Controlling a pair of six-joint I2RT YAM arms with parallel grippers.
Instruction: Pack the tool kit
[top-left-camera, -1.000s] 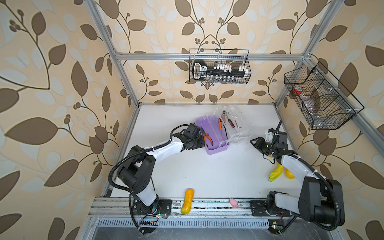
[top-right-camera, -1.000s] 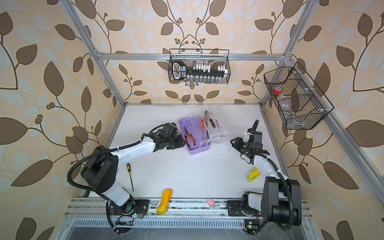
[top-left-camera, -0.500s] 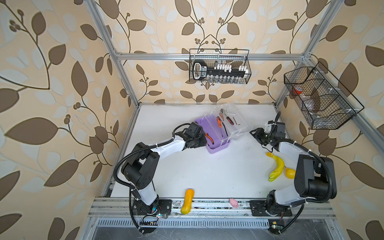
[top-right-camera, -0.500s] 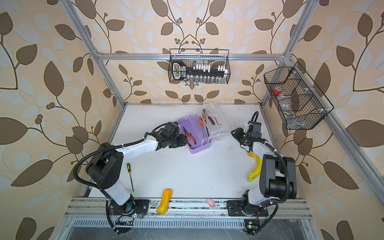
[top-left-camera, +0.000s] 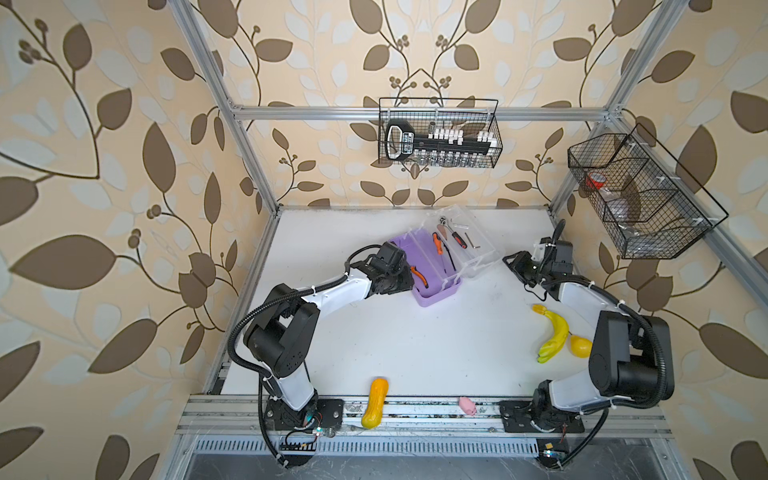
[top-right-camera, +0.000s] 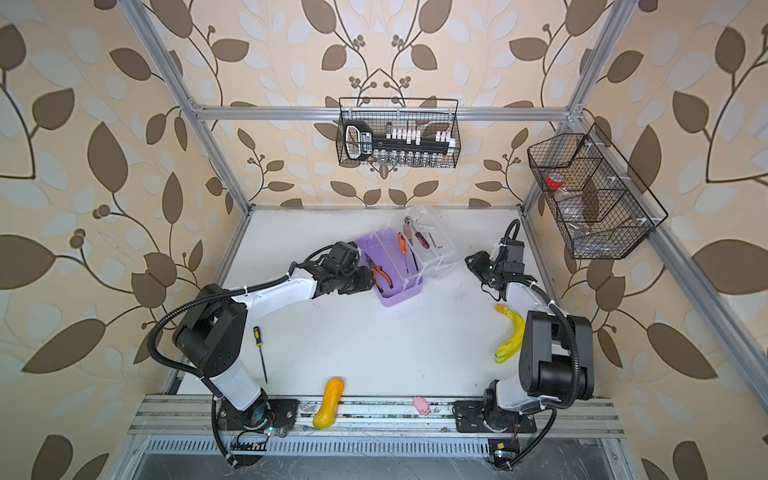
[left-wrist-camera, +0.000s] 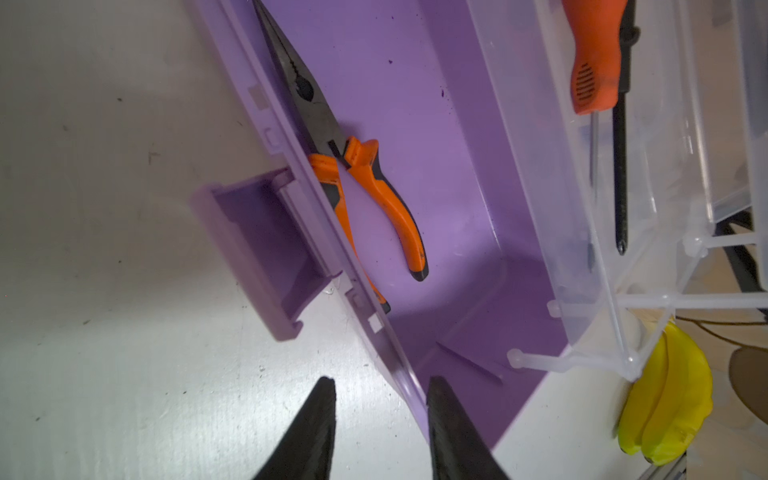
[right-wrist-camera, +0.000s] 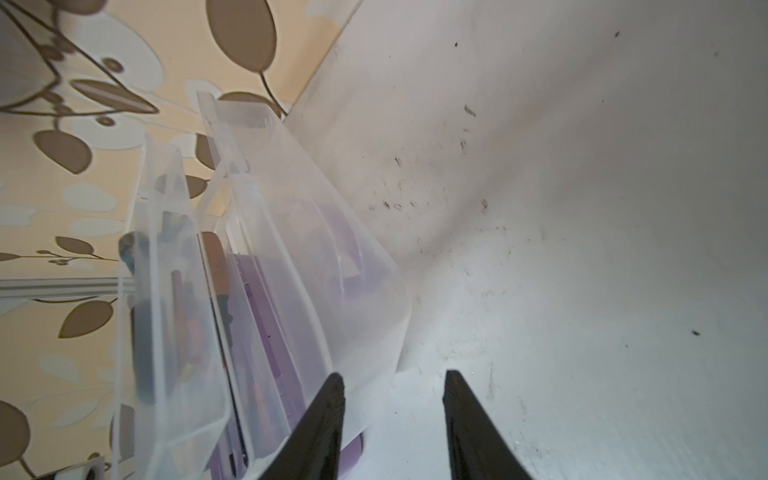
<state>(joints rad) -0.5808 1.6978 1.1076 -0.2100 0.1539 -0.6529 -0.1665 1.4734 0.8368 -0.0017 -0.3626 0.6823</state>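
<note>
Kit: the box (top-left-camera: 437, 291) stands open, mid-table toward the back wall. Its clear lid (top-left-camera: 478, 259) hangs off the right side, tipped up.
Inside: pliers (left-wrist-camera: 374, 199) lie on the lilac floor against the left wall, and a driver (left-wrist-camera: 594, 62) rests in the clear tray (left-wrist-camera: 552, 174).
Left gripper (left-wrist-camera: 380, 380): jaws spread, straddling the box wall near a corner, one finger inside and one over the table. I see a gap, so no clamp.
Right gripper (right-wrist-camera: 393, 375): jaws spread with nothing between them, one finger just beside the lid's outer face.
Just changed: my right arm has shifted only a little beside the lid within the last second. The left has barely moved.
Meaning: I read this as the left bracing the box while the right lines up to fold the lid over.
Still out: a loose driver (top-right-camera: 261, 353) lies by the left arm's base, well apart from the box, so I judge packing unfinished.
Risk: an off-centre push may slide the box rather than close it.
</note>
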